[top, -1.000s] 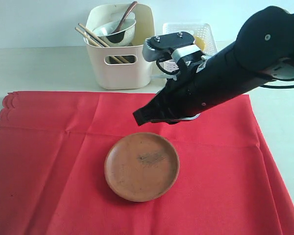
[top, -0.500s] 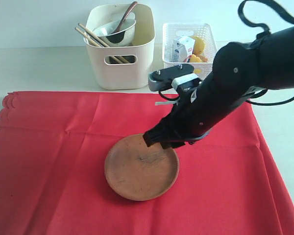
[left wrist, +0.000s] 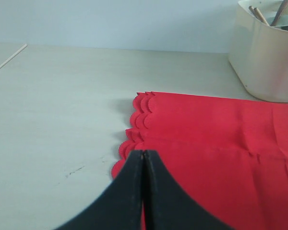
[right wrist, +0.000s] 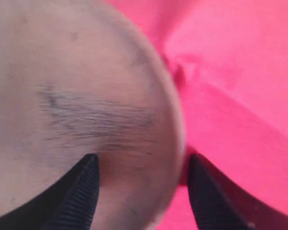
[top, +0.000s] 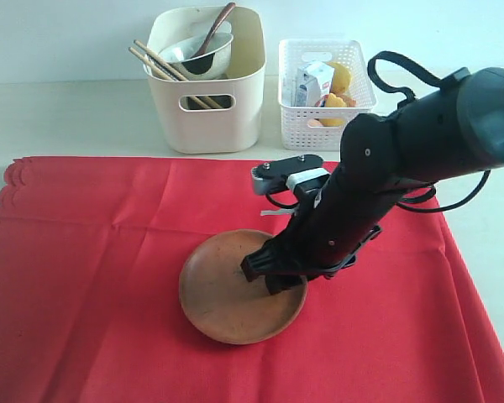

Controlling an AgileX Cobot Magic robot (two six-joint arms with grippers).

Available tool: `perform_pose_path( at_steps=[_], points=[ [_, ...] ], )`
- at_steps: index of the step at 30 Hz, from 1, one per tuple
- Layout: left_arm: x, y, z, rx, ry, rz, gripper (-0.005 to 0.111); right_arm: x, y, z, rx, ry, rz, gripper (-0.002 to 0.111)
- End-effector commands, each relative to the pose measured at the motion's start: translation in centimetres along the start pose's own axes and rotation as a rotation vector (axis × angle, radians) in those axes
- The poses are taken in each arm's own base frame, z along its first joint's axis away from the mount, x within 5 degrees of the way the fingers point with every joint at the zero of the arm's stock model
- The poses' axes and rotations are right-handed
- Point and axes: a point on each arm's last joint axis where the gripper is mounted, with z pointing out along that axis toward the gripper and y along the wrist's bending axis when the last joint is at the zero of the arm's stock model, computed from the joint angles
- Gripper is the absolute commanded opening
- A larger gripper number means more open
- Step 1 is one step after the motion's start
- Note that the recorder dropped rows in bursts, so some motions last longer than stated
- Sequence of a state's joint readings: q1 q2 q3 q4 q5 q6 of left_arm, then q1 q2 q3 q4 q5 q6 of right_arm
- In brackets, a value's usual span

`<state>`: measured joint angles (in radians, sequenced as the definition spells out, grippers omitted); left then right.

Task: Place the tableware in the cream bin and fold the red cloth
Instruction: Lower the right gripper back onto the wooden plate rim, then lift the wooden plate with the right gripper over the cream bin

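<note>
Stage: pick-up of round brown plate (top: 223, 304), on red cloth (top: 84, 252) in front of cream bin (top: 206, 122), well apart from it. Astride plate rim: right claw (top: 266, 275), jaws moderately wide, nothing gripped yet. By cloth's scalloped hem: left claw (left wrist: 144, 191), pinched shut. Next, prob.: close on rim, lift, carry to bin w/o dragging cloth; fold after.

The right arm (top: 378, 193) covers part of the rim of the brown plate (top: 218, 294). The red cloth (top: 84, 277) runs out of the picture along the surface's near edge. In the wrist views the plate looks blurry and the cream bin (left wrist: 266, 62) is cut off.
</note>
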<state>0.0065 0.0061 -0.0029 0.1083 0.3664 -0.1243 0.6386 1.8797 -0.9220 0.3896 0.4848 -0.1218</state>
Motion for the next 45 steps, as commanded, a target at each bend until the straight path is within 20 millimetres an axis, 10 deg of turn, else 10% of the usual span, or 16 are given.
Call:
perform_pose_path(
  at_steps=[1,13,27,45],
  points=[
    [0.0,0.0,0.0,0.008,-0.010,0.001,0.000,-0.1,0.6,0.2,-0.088,-0.008,-0.053,0.054],
    [0.0,0.0,0.0,0.008,-0.010,0.001,0.000,0.0,0.4,1.4,-0.084,0.007,-0.040,0.000],
    [0.0,0.0,0.0,0.008,-0.010,0.001,0.000,-0.9,2.0,-5.3,-0.135,-0.180,-0.109,0.000],
    [0.0,0.0,0.0,0.008,-0.010,0.001,0.000,-2.4,3.1,-7.6,-0.274,-0.318,-0.029,0.000]
  ],
)
